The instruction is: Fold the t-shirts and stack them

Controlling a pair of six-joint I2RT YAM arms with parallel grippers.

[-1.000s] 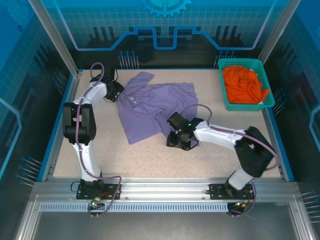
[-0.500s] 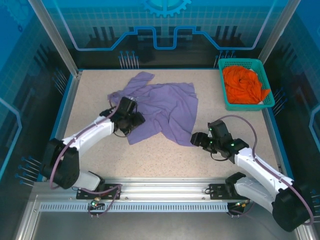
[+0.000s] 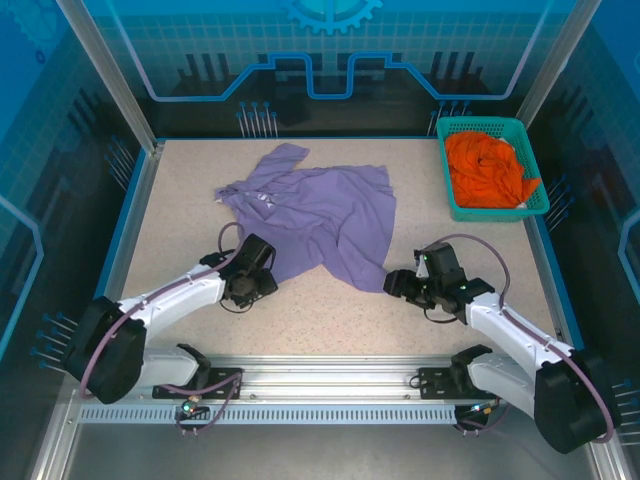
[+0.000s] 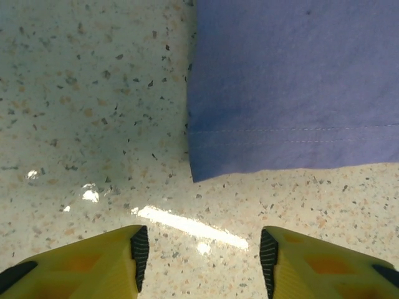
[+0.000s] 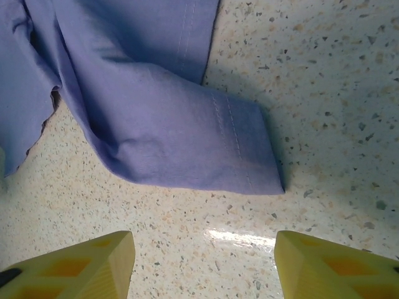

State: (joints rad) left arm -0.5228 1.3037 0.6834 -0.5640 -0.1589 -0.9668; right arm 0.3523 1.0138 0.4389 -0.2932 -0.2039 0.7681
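While the left and right jaws both sit spread wide over the speckled worktop [image 3: 320, 318], the soft purple t-shirt [image 3: 335, 215] lies just ahead of each, stitched hem nearest.

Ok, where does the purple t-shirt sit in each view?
Top external: purple t-shirt spread mid speckled tabletop, toward the far side.
Left wrist: purple t-shirt, a hemmed corner, upper right.
Right wrist: purple t-shirt, a folded hemmed corner, upper left to centre.
Shared landmark: the shirt's near hem edge lying on the speckled tabletop.
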